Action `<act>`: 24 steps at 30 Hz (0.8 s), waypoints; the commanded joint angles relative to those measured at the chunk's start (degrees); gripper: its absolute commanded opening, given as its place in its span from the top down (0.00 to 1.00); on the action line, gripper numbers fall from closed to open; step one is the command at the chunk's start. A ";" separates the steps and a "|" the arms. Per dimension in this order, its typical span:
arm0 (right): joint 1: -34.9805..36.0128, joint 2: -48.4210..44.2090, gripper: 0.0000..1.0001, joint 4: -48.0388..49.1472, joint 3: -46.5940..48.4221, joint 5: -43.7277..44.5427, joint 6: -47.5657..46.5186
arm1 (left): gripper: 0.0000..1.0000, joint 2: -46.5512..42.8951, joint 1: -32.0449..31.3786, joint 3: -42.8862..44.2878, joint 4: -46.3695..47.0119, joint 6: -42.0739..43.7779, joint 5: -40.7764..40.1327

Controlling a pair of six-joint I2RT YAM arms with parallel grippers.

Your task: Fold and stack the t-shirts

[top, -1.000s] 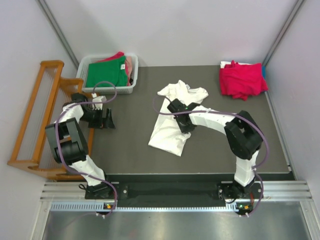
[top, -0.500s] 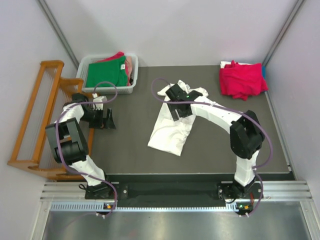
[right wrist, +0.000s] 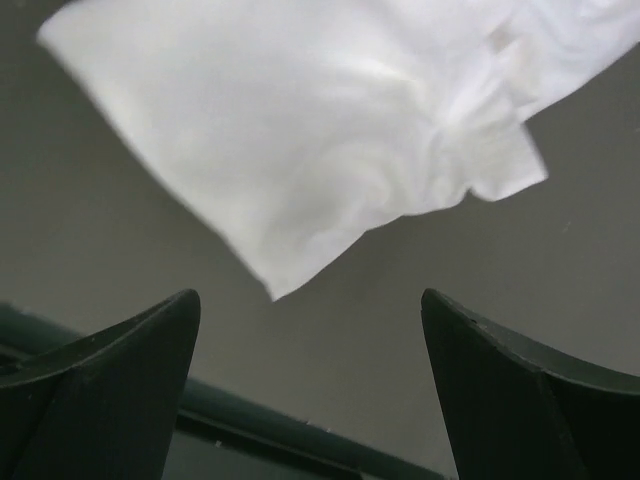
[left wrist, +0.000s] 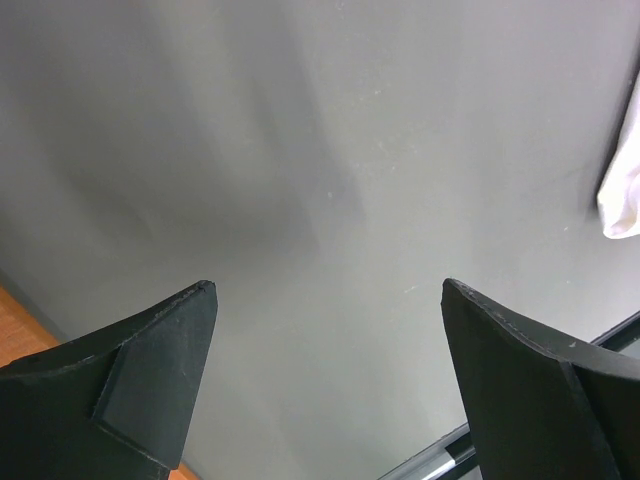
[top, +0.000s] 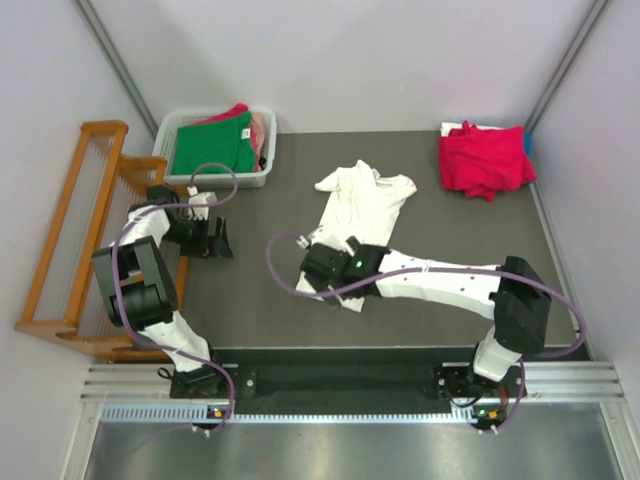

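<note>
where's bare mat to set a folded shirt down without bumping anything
Widest bare mat: between the white t-shirt and the red t-shirts, beyond the right arm. Another patch: between the left gripper and the white t-shirt. Crowded: near middle, where the right gripper hangs by the shirt's hem, and the basket corner.

A dark grey table point(top: 240, 310) sits between pale, evenly lit walls point(top: 350, 60). An orange wooden rack point(top: 70, 230) stands at its left side. A ribbed metal rail point(top: 590, 385) runs along the near edge.
</note>
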 commanded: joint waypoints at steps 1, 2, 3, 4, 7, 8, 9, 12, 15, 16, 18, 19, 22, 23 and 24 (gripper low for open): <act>5.21 -1.71 0.09 -1.45 -1.67 -1.43 4.96 | 0.02 -1.93 -1.47 1.55 -0.50 -0.89 1.57; 5.75 -1.10 0.10 -1.28 -1.94 -2.05 5.41 | 0.02 -2.02 -1.57 1.37 -0.23 -1.06 1.39; 6.36 -0.74 0.10 -1.01 -2.20 -2.84 5.76 | 0.02 -2.19 -1.74 1.20 0.20 -1.59 0.87; 7.33 -0.30 0.10 -0.66 -2.55 -3.02 6.20 | 0.02 -2.37 -2.00 1.11 0.47 -2.11 0.69; 8.21 1.28 0.09 0.65 -4.04 -4.16 6.73 | 0.02 -2.63 -2.36 0.75 1.00 -2.91 0.43; 8.30 1.89 0.09 1.09 -4.31 -4.34 6.82 | 0.02 -2.72 -2.44 0.58 1.17 -3.26 0.25; 8.22 2.16 0.10 1.71 -5.18 -5.04 6.90 | 0.02 -2.81 -2.45 0.40 1.44 -3.70 -0.01; 8.22 3.30 0.11 3.99 -6.85 -6.35 7.17 | 0.02 -2.81 -2.62 0.93 0.91 -3.88 -0.37; 8.22 4.79 0.12 6.28 -8.35 -7.85 7.43 | 0.02 -3.07 -2.97 1.63 -1.37 -3.96 1.56; 8.30 5.58 0.12 6.63 -8.53 -7.86 7.52 | 0.02 -4.12 -3.84 1.46 -1.72 -4.14 2.70; 8.30 6.03 0.12 7.07 -8.71 -7.94 7.69 | 0.02 -5.53 -6.39 -0.02 -2.34 -4.23 3.42; 8.22 6.20 0.12 7.42 -8.88 -8.12 7.70 | 0.02 -7.45 -10.32 -0.73 -1.99 -4.49 2.37; 8.22 6.03 0.13 7.95 -9.41 -7.86 8.04 | 0.02 -11.14 -17.27 -4.25 0.11 -5.54 -0.28; 8.04 5.94 0.12 7.78 -9.50 -7.68 8.13 | 0.02 -11.68 -19.30 -4.95 0.47 -5.81 -0.28; 7.95 5.85 0.13 7.69 -10.02 -7.24 8.66 | 0.02 -12.21 -20.63 -6.09 0.91 -6.33 -0.45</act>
